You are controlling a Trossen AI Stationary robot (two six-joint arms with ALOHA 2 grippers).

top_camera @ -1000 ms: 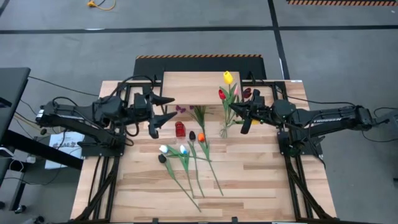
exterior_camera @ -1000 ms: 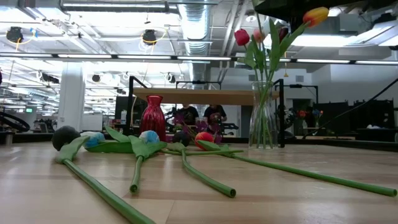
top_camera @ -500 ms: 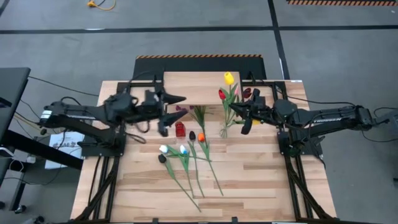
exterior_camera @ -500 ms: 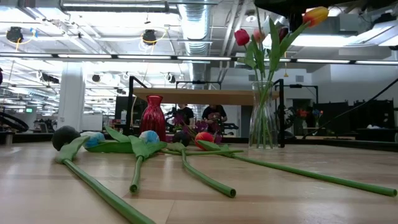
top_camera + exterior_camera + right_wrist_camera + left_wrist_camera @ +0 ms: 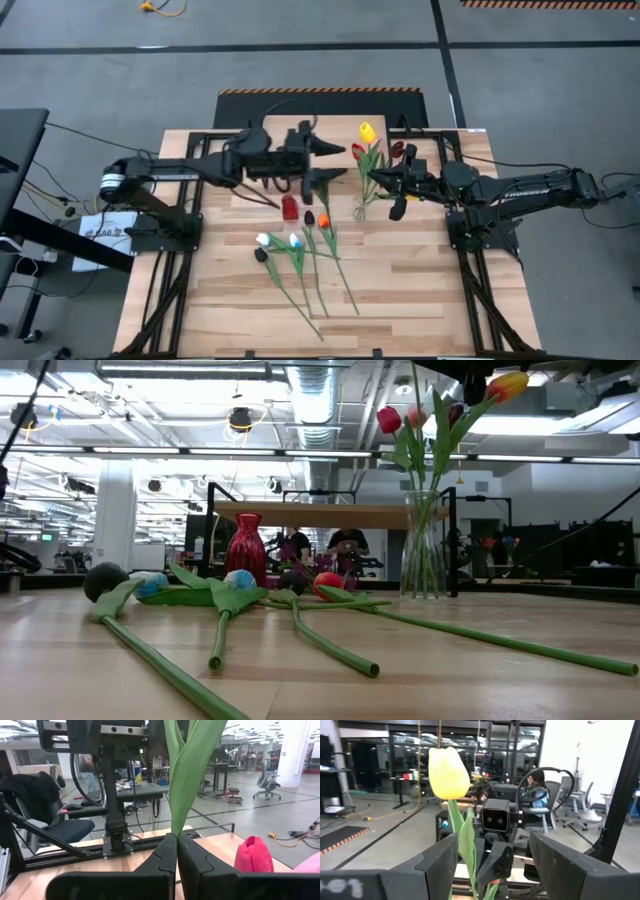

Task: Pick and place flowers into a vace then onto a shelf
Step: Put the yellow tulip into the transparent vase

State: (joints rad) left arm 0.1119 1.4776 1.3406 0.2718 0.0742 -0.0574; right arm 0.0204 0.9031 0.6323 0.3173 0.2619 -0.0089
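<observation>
From left to right across the high view: the left gripper has its fingers apart and holds nothing, reaching out over the near edge of the shelf with its tips pointing towards the bouquet. Just in front of it on the table stands the small red vase, and nearer still lie the loose tulips, their stems running away from the shelf towards the near edge of the table, heads towards the shelf. To the right of the open fingers stands the glass vase with its flowers, among them the yellow tulip, whose stem rises nearly upright. Further right again, the right gripper is shut on the green stem and leaf of one of these flowers. The left wrist view puts the yellow head and its stem just off the inner face of one open finger, not squarely between the two, with the right arm's wrist directly behind. So the coming move seems to turn on this: the upright stem lies straight ahead of the left gripper and a little to one side, and the left arm is the one free to take it.
</observation>
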